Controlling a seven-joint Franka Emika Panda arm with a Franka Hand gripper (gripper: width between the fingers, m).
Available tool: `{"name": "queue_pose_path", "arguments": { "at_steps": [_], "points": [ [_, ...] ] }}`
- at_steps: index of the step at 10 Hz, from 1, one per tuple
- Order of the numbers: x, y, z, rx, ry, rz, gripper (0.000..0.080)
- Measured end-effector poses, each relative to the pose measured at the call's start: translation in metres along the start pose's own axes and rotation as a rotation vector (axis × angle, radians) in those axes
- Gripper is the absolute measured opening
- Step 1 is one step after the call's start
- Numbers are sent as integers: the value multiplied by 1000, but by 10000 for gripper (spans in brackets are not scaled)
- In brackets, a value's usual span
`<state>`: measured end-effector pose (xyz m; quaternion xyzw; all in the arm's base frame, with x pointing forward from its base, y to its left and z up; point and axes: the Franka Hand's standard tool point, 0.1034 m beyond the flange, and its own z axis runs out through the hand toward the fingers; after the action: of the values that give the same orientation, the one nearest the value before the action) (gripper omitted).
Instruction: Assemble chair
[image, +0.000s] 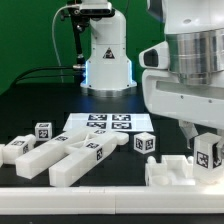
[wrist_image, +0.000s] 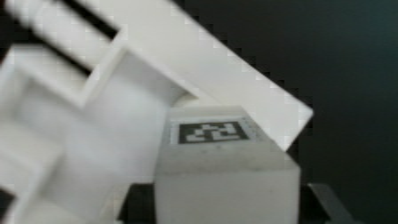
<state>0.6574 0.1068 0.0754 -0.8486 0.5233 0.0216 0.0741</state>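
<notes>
Gripper (image: 206, 148) is low at ext. view's right, over the near edge of the black table (image: 50, 105). Jaws look pinched on a white block (wrist_image: 222, 175), w/ a dark finger (wrist_image: 324, 200) on either side. The wrist view is blurry, so contact is prob. but not sure. Block stands roughly upright, long axis vertical. Its tag (wrist_image: 215, 130) is a black-and-white square code.

Just under the block a slotted white frame (image: 168, 172) lies flat, long axis along ext. view's left-right.

At ext. view's left, white bars (image: 78, 157) lie flat side by side. Their long axes slant from near left to far right, w/ code tags on the far ends.

Marker board (image: 108, 123) lies flat mid-table w/ square codes. A tagged cube (image: 145, 143) sits just beside its near right corner.
</notes>
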Motion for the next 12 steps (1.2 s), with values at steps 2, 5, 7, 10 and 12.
{"name": "queue_pose_path", "arguments": {
  "at_steps": [2, 5, 7, 10, 12],
  "points": [
    [0, 0, 0, -1, 0, 30, 288],
    [1, -2, -2, -8, 12, -457, 586],
    [1, -1, -2, -13, 7, -669, 638],
    [0, -3, -4, -25, 22, -1037, 649],
    [-3, -5, -4, -24, 30, -1129, 640]
  ]
}}
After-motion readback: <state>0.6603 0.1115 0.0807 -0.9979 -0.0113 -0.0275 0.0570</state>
